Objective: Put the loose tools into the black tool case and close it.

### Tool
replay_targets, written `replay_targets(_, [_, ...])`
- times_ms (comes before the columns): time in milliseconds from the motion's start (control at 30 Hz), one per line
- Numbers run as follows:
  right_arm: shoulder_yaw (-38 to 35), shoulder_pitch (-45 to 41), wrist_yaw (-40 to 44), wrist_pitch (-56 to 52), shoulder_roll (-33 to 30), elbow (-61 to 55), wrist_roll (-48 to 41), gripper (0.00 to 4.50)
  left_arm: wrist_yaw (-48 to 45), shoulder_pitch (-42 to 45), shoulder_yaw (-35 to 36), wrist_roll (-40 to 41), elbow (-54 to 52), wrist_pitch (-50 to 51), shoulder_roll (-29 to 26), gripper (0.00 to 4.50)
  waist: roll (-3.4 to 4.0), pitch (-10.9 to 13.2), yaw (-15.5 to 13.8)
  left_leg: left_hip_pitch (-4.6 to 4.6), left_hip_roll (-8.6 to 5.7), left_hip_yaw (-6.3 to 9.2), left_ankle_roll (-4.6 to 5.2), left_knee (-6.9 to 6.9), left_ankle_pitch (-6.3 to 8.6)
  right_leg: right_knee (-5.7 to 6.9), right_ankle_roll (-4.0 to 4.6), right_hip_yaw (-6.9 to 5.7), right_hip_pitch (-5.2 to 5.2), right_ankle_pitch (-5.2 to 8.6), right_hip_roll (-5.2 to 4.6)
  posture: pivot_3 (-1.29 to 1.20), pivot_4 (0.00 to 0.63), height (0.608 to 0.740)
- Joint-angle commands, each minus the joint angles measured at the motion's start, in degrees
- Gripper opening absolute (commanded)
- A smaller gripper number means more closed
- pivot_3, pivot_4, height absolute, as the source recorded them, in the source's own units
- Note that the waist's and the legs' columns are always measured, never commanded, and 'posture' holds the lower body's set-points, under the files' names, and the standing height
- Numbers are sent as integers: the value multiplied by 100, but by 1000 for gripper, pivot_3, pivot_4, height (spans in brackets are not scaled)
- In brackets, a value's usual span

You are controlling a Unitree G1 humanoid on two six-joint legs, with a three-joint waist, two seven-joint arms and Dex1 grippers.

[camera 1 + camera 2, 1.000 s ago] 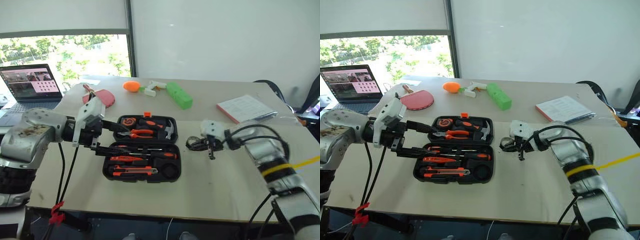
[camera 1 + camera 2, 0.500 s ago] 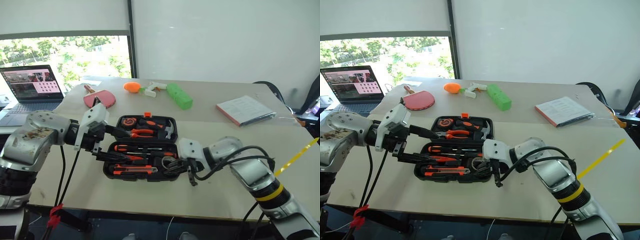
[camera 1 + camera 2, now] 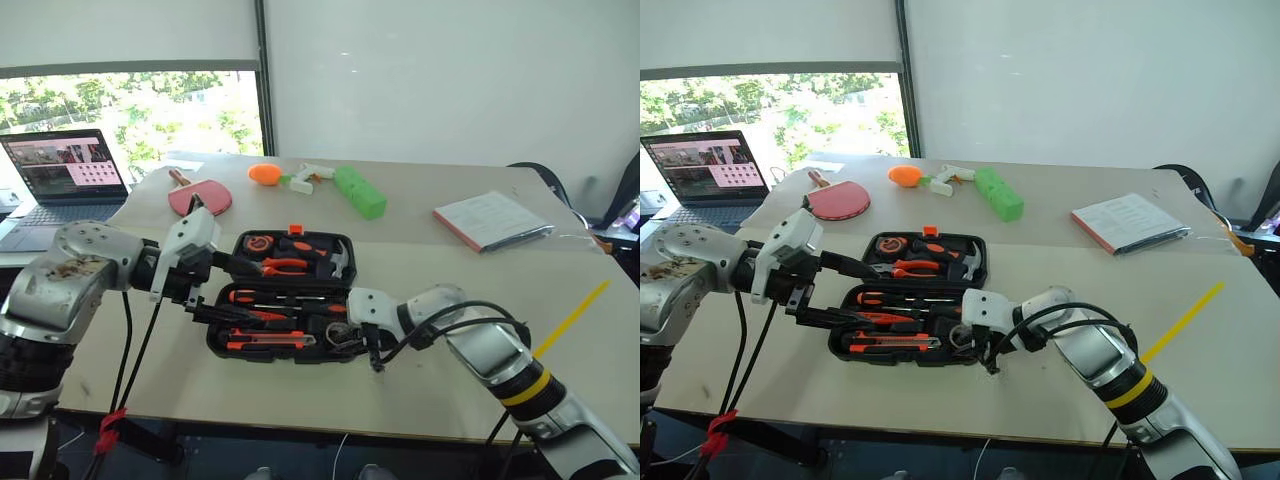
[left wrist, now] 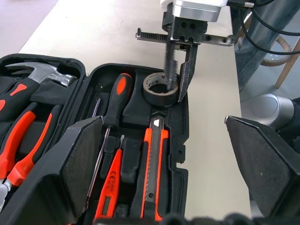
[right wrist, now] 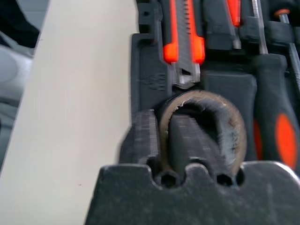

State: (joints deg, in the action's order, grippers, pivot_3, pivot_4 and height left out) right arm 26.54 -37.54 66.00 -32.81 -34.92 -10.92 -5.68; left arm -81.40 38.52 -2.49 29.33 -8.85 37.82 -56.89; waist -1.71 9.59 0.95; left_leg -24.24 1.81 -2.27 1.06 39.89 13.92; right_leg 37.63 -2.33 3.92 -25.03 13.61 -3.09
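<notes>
Surface: beige table [image 3: 420,270], black tool case [image 3: 283,322] lying open.
Change: your right gripper [image 4: 177,86] has crossed from the table's right, lowering the tape roll [image 4: 159,89] into the case's near-right pocket.
Right jaws: straddling the roll's wall, loosening.
Left gripper [image 3: 225,289]: spread wide, empty.
Remaining: release, withdraw, close lid.

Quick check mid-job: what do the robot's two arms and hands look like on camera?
Both arms are silver-grey metal with loose black cables. The left arm looks scuffed, with a white wrist block and a black-fingered left hand. The right arm wears a yellow band; its right hand has thin dark fingers under a toothed rail.
</notes>
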Motion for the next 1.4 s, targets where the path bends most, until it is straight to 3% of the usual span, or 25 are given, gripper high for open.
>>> replay_targets(33, [63, 29, 97, -111, -37, -277, -53, 2359, 20, 153, 39, 10, -20, -56, -1, 4500, 0, 0, -3, 0, 0, 0, 0, -1, 0, -1, 0, 0, 0, 0, 0, 0, 150, 738])
replay_targets(267, [-488, -90, 57, -324, -82, -502, -426, 4475, 52, 155, 57, -15, 94, -70, -23, 4500, -1, 0, -2, 0, 0, 0, 0, 0, 0, 0, 0, 0, 0, 0, 0, 0, 150, 738])
replay_targets(433, [-1940, 168, -112, -1094, -630, -647, -1229, 4475, 387, -382, 352, -318, 566, -324, -222, 4500, -1, 1, -11, 0, -1, 1, 0, -1, 0, -1, 0, 0, 0, 0, -2, 0, 150, 738])
replay_targets(467, [-2078, 297, -158, -1129, -735, -622, -1264, 3918, 497, -484, 400, -416, 669, -415, -238, 4500, -1, 1, -12, 0, 0, 2, 0, -1, 0, -2, 0, -1, 1, 0, -2, 0, 150, 738])
replay_targets(500, [-2163, 420, -211, -1129, -818, -598, -1273, 3712, 618, -557, 427, -510, 774, -448, -251, 4500, -3, 0, -14, 0, 0, 1, 1, -4, 0, -4, 0, -1, 1, 0, -2, 0, 150, 738])
replay_targets(600, [-2220, 773, -466, -975, -908, -444, -1128, 2743, 1116, -774, 411, -1073, 1298, -920, -294, 3789, -5, 0, -16, 2, 2, 0, 1, -7, 1, -6, 2, -3, 2, 1, 0, 0, 150, 738])
replay_targets(867, [-1852, 1063, -890, -2, -693, 255, -581, 4, 1851, -1241, 320, -1836, 2066, -1536, -180, 866, -6, 1, 10, 3, 4, -11, 1, -6, 0, 1, 4, 3, -4, 0, -1, 0, 150, 738])
replay_targets(933, [-1737, 1004, -946, 112, -568, 406, -508, 0, 1973, -1186, 253, -1932, 2193, -1595, -20, 104, -6, 0, 1, 3, 3, -11, 1, -6, 0, 0, 4, 2, -4, 0, -1, 0, 150, 738])
replay_targets(967, [-1644, 941, -959, 177, -494, 507, -447, 0, 2053, -1109, 218, -1961, 2249, -1570, 109, 35, -5, 0, -3, 3, 2, -11, 1, -6, 0, -1, 4, 2, -2, -1, -2, 0, 150, 738])
replay_targets(1267, [-1180, 392, -1093, 484, 85, 1122, -104, 0, 2015, -671, -232, -2067, 2276, -1555, 988, 35, -7, 1, -18, -3, 0, -11, 0, -2, 0, -1, 1, 2, -3, -2, -3, 0, 150, 738])
replay_targets(1400, [-1169, 402, -967, 452, 129, 978, -150, 0, 1756, -681, -272, -1965, 2087, -1525, 1122, 35, -7, 1, -49, -5, -6, -8, 0, -3, 0, -1, 1, -1, -2, -3, -8, 0, 150, 738])
